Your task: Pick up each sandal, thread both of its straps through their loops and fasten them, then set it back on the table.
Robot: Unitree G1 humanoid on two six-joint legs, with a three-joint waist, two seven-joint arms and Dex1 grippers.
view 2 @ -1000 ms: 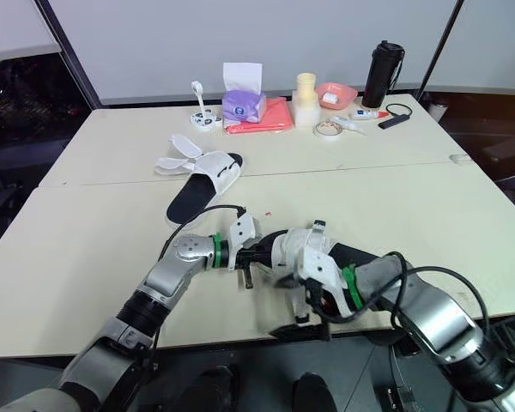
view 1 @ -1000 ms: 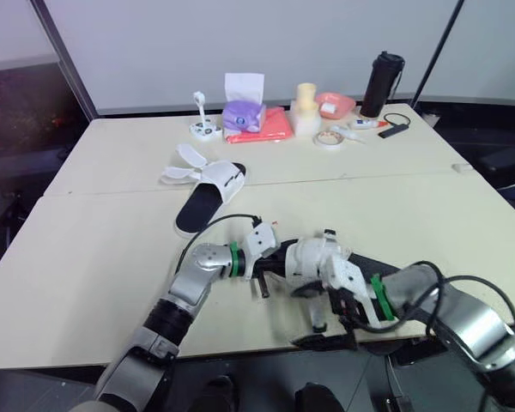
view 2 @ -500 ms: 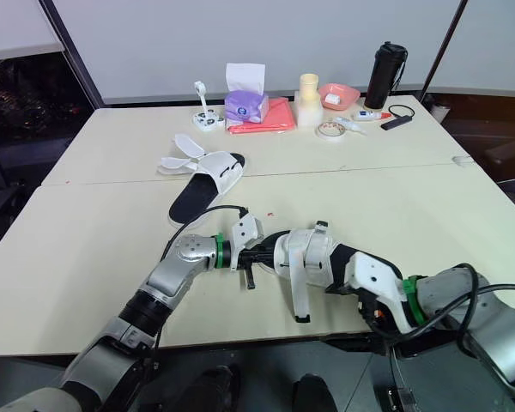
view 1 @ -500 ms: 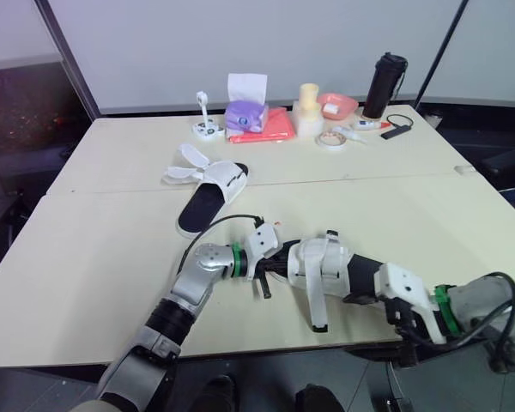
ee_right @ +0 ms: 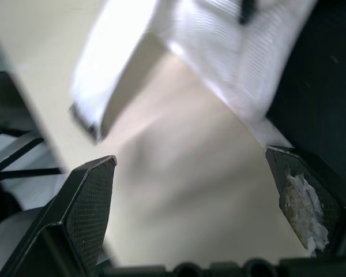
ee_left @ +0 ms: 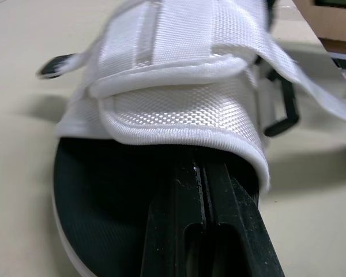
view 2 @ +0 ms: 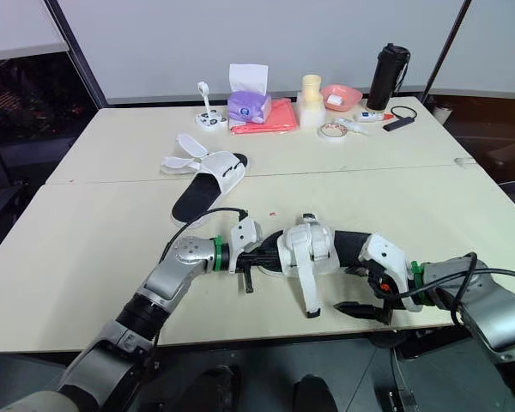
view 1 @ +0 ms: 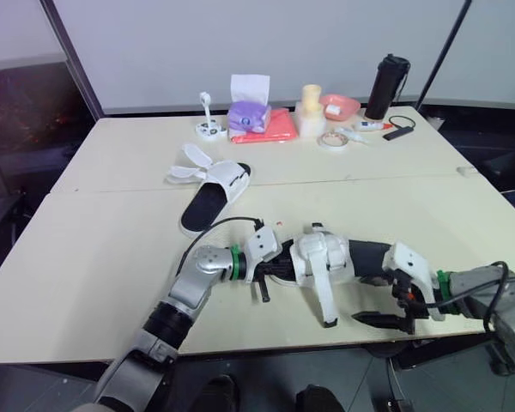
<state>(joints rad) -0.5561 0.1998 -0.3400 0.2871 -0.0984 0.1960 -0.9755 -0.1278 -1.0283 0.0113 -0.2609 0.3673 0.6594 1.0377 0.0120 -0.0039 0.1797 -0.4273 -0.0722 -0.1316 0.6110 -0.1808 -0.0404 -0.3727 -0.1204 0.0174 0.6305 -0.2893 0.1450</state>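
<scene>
Pinning near sandal (view 1: 326, 256) by front edge of table (view 1: 112, 257) w/ L gripper (view 1: 270, 267), fingers closed & wedged under its upper so it can't slide, w/ R gripper (view 1: 379, 320) spread wide just beside loose strap (view 1: 324, 300), prob. to grab & thread it; 2nd sandal (view 1: 215, 189) well back, straps undone.

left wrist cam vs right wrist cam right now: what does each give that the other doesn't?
Left wrist: the left gripper, fingers together, tucked under the white upper of the near sandal, one strap folded flat across it and a black loop at its side. Right wrist: the right gripper, fingers wide apart near the edge of the table, a loose strap ahead. Shared: that sandal's white fabric and black sole, and the beige tabletop.
</scene>
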